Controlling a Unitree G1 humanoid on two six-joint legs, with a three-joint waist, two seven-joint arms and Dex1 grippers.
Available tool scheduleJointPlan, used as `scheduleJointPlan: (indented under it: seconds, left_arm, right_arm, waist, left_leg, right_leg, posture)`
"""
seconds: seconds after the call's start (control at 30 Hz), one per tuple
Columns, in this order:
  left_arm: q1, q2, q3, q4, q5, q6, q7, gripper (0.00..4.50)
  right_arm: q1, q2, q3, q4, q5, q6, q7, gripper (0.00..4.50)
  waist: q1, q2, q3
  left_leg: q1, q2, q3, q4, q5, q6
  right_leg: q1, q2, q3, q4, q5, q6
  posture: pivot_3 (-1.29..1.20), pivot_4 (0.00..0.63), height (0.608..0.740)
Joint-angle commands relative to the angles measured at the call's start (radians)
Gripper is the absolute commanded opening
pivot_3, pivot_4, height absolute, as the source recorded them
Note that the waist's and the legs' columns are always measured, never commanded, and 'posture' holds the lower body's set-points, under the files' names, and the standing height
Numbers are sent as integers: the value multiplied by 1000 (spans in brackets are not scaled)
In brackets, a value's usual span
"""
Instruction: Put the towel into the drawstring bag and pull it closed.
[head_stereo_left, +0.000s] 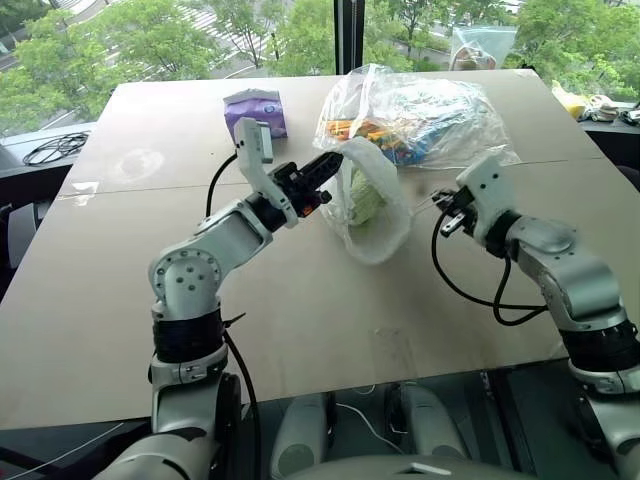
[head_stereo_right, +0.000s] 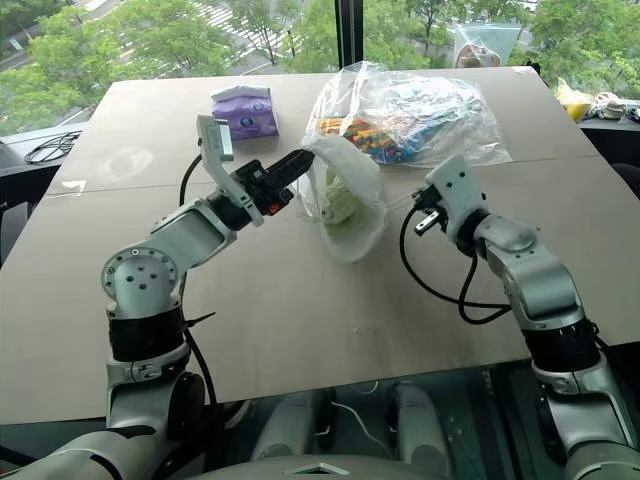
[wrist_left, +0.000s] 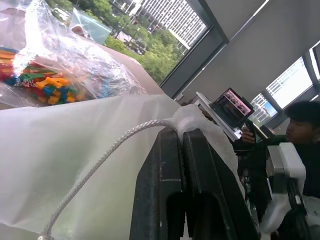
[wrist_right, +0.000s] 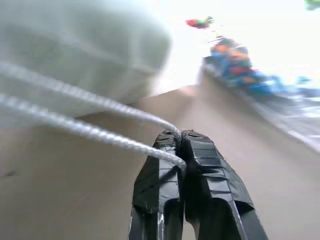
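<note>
The white drawstring bag hangs just above the middle of the table, its mouth held up. Through its thin fabric shows the light green towel, lying inside. My left gripper is shut on the bag's rim where the cord comes out; the left wrist view shows the pinched fabric and the white cord. To the right of the bag, my right gripper is shut on the two strands of the drawstring, which run taut from the bag's mouth to my fingertips.
A clear plastic bag of colourful sticks lies right behind the drawstring bag. A purple tissue pack sits at the back left. The table's far edge meets a window. A person sits beyond my right arm.
</note>
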Motion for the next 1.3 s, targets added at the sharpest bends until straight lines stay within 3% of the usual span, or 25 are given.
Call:
scheduleJointPlan:
  seconds: [0.03,0.07,0.2,0.33,0.43,0.63,0.83,1.03,1.17,1.3]
  left_arm:
    - [7,4,30,-12,-29,-16,-48,0]
    - [13,8,33,-12,-27,-21,-60,0]
    - [42,35,10,-30,8,-32,-125,1147]
    - [74,57,-29,-53,76,-47,-154,3240]
    - [101,62,-33,-61,92,-54,-177,4462]
    - [123,20,15,-64,115,-140,-176,4462]
    - [161,-76,106,-119,14,-213,-132,4462]
    - [211,-119,67,-148,2,-195,-42,4462]
    - [281,-89,50,-151,-53,-122,-40,4462]
    - [362,19,8,-133,38,-118,-164,4462]
  right_arm:
    - [-86,44,-101,23,-40,-90,-115,65]
    - [-99,57,-111,21,-38,-92,-121,65]
    - [-114,70,-109,9,-46,-90,-112,0]
    - [-113,72,-104,1,-52,-86,-101,0]
    - [-113,73,-105,-2,-55,-82,-101,0]
    - [-107,75,-106,-9,-57,-74,-98,0]
    - [-100,78,-109,-12,-59,-70,-98,0]
    - [-108,82,-108,-3,-61,-75,-96,0]
    - [-114,86,-111,-2,-62,-75,-97,0]
    - [-112,89,-108,-2,-63,-75,-95,0]
  waist:
    - [-1,0,0]
    - [0,0,0]
    - [0,0,0]
    - [1,0,0]
    - [0,0,0]
    - [0,0,0]
    - [-1,0,0]
    - [0,0,0]
    - [-1,0,0]
    - [-4,1,0]
  left_leg:
    - [0,0,0,0,0,0]
    - [0,0,0,0,0,0]
    - [0,0,0,-1,0,0]
    - [-1,0,1,-1,0,0]
    - [0,0,1,-1,0,0]
    - [0,1,0,0,0,0]
    - [0,1,1,0,0,0]
    - [0,0,0,0,0,0]
    - [0,1,1,0,0,0]
    - [1,1,1,0,0,0]
  right_leg:
    - [0,0,0,0,0,0]
    - [0,0,0,0,0,0]
    - [0,0,0,0,2,4]
    - [0,0,0,-1,2,4]
    - [0,0,1,0,0,0]
    - [0,0,0,0,0,0]
    - [0,0,1,0,0,0]
    - [1,0,0,1,0,0]
    - [0,0,1,1,0,0]
    - [0,1,0,1,0,0]
  posture:
    - [0,150,740]
    - [0,150,740]
    - [0,150,740]
    - [0,150,740]
    - [0,150,740]
    - [0,150,740]
    - [0,150,740]
    - [0,150,740]
    - [0,150,740]
    - [0,150,740]
